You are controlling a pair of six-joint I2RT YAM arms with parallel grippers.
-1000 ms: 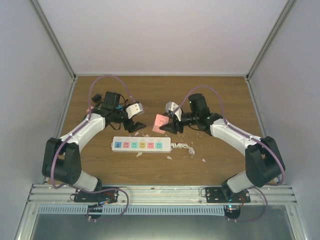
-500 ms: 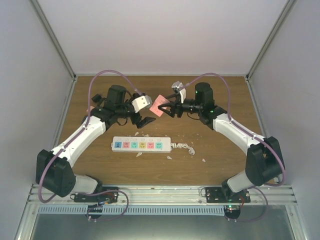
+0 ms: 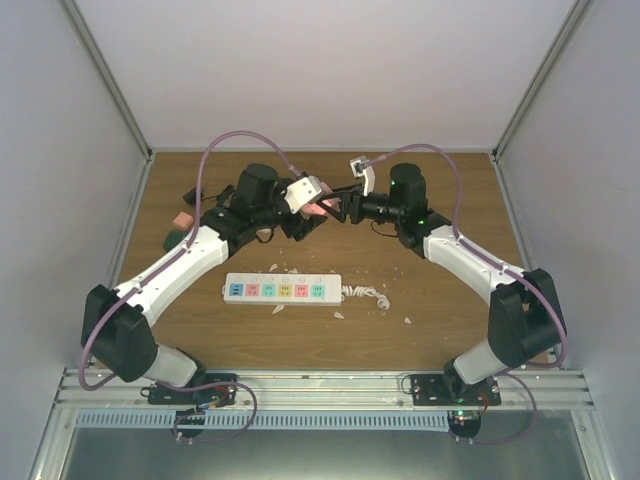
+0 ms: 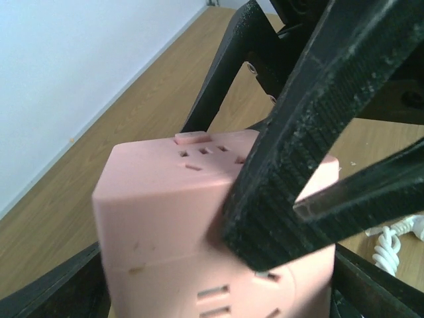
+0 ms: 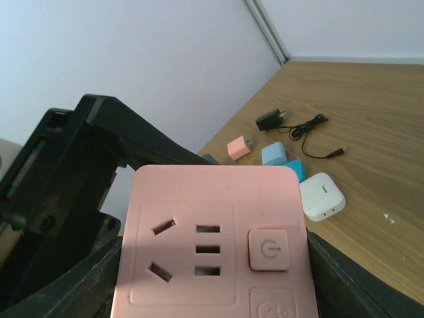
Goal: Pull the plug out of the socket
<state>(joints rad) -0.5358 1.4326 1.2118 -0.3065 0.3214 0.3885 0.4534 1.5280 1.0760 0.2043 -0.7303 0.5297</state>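
Two sets of jaws meet around one pink plug block (image 5: 212, 225), which is held off the table at the back middle of the workspace. We see the right gripper (image 5: 212, 295) clamped on it. In the right wrist view its dark fingers (image 5: 79, 285) sit flush against the block's left and right sides, spread to about the block's width. The face with slot openings and a square power button is turned toward that camera.

The left gripper (image 4: 212, 295) comes in from the opposite side. In its own wrist view its fingers (image 4: 46, 291) stand wide, one on each side of the block's lower part and close against it. We cannot tell whether they press on it or merely straddle it. One ribbed black finger of the right gripper crosses the block diagonally in that view.

From above, we see both arms arc inward so that the two wrists almost touch over the block. The socket (image 3: 283, 290), a long white power strip with pastel faces, lies flat on the wooden table (image 3: 450, 330). It is nearer the arm bases and well apart from the block and both grippers. It runs left to right, with its coiled white cord (image 3: 368, 295) at the right end. A few white scraps (image 3: 407, 321) lie near it.

By the left wall sit a small pink plug (image 5: 238, 147), a light-blue one (image 5: 273, 154), a white square adapter (image 5: 322, 195) and a black charger (image 5: 268, 120) with a thin cable.
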